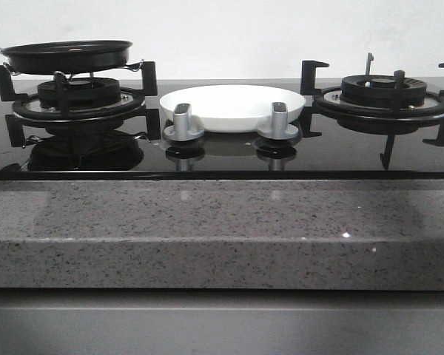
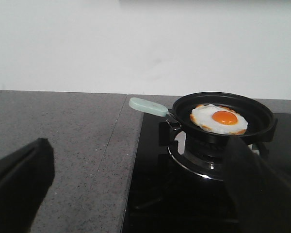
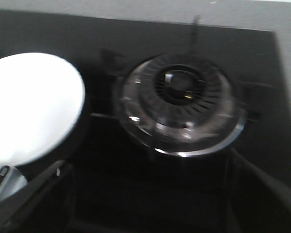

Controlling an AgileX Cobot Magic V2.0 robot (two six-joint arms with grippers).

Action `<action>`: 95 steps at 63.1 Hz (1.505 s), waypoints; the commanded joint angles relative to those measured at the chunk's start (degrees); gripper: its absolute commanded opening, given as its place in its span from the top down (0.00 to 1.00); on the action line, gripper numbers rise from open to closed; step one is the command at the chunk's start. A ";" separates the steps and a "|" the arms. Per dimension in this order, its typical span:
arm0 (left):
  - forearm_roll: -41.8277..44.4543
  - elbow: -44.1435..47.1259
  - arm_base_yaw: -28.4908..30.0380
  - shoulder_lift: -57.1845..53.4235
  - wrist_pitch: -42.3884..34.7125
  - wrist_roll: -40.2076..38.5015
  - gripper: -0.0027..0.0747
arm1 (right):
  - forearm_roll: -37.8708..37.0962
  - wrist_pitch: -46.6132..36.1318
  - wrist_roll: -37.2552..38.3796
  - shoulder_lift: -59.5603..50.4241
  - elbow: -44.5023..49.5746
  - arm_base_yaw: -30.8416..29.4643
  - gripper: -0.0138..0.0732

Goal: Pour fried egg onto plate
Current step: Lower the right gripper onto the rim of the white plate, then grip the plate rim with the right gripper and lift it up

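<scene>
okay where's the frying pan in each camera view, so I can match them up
Front view: the pan sits on the left burner, at the far left.
Left wrist view: the pan is right of centre, holding the egg, handle pointing left.
Right wrist view: not in it.
Shared landmark: the left burner under the pan.

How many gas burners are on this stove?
2. The left black round gas burner sits under the black frying pan; the right black round gas burner stands bare, right of the white plate. None seems hidden.

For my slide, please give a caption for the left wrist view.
Fried egg in the black pan on the left burner, open fingers nearby.
</scene>
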 commanded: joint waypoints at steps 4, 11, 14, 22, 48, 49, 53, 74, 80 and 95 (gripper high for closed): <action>-0.45 -2.09 -0.44 0.45 -5.19 -0.59 0.08 | 0.38 3.26 -1.26 8.17 -12.09 4.47 0.23; -0.45 -2.09 -0.44 0.45 -5.19 -0.59 0.08 | 0.38 11.15 -1.66 15.62 -21.61 6.95 0.31; -0.45 -2.09 -0.44 0.45 -5.19 -0.59 0.08 | 0.43 15.27 -1.86 18.95 -25.48 7.31 0.32; -0.45 -2.09 -0.44 0.45 -5.19 -0.59 0.08 | 0.48 25.12 -2.73 27.64 -38.38 7.35 0.33; -0.45 -2.09 -0.44 0.45 -5.19 -0.59 0.08 | 0.59 46.19 -6.15 51.40 -71.09 7.18 0.34; -0.45 -2.09 -0.44 0.45 -5.19 -0.59 0.08 | 0.59 46.43 -6.22 51.89 -71.61 7.11 0.34; -0.45 -2.09 -0.44 0.45 -5.19 -0.59 0.08 | 0.59 46.16 -6.56 53.43 -72.45 7.11 0.37; -0.45 -2.09 -0.44 0.45 -5.19 -0.59 0.08 | 0.59 45.53 -7.23 57.09 -72.45 7.11 0.43; -0.45 -2.09 -0.44 0.45 -5.19 -0.59 0.08 | 0.59 45.87 -7.23 57.66 -72.40 7.11 0.44; -0.45 -2.09 -0.44 0.45 -5.19 -0.59 0.08 | 0.59 46.75 -7.23 58.20 -72.40 7.11 0.70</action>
